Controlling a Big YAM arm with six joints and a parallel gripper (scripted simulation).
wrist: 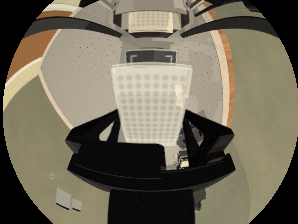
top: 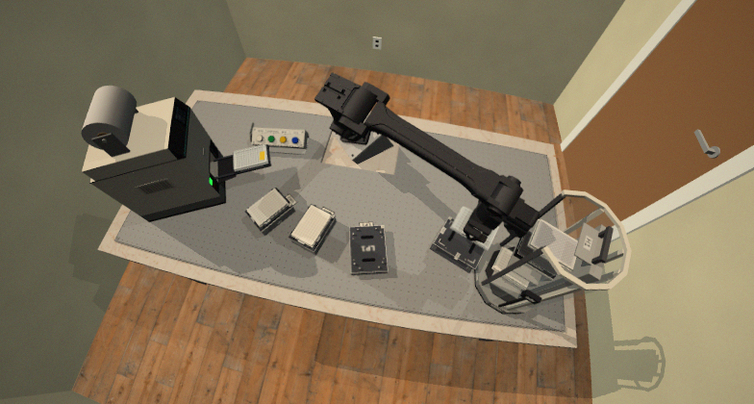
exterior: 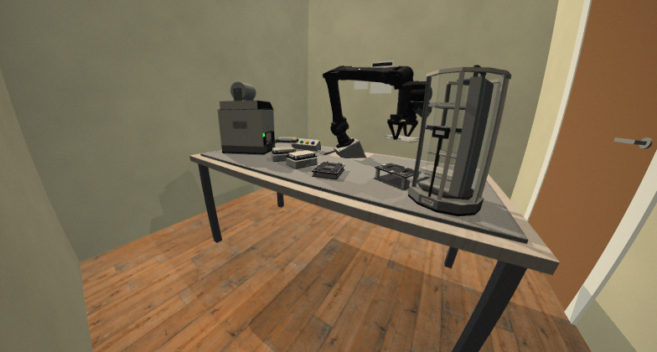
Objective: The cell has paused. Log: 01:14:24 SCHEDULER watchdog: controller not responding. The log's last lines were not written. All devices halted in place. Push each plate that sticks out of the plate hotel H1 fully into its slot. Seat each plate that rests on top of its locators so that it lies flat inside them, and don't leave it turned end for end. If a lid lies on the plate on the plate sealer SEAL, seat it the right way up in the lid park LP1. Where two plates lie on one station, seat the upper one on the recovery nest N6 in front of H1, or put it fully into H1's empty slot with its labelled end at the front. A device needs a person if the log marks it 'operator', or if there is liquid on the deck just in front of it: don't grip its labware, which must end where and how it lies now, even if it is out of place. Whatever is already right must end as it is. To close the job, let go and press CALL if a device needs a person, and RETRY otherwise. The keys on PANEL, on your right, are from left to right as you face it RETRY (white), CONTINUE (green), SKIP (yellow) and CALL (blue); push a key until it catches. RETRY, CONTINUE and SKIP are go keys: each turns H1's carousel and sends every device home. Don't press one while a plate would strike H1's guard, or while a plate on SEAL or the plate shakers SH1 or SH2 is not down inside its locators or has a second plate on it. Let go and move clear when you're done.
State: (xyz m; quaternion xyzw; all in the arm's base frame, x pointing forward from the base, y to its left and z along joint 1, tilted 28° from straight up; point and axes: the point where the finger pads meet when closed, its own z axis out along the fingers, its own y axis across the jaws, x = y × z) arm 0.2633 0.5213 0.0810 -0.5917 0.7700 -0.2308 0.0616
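Note:
My gripper [top: 471, 227] [exterior: 403, 131] [wrist: 151, 112] is shut on the long sides of a white well plate [top: 462, 217] [exterior: 398, 138] [wrist: 149, 99] and holds it level in the air. It hangs over the black recovery nest N6 [top: 447, 244] [exterior: 392, 169] [wrist: 149, 56], just in front of the plate hotel H1 [top: 618, 227] [exterior: 460, 137] [wrist: 149, 22]. The nest lies bare. Inside H1's guard I see a white plate [top: 552, 239] on an upper shelf and more on lower shelves; how far each sticks out is unclear.
The sealer SEAL [top: 158, 158] [exterior: 243, 131] stands at the left, a plate [top: 250, 158] on its tray. Two shaker plates [top: 269, 207] [top: 313, 225] lie mid-table. The lid park LP1 [top: 367, 249] [exterior: 326, 169] is bare. PANEL [top: 278, 137] [exterior: 307, 144] sits behind.

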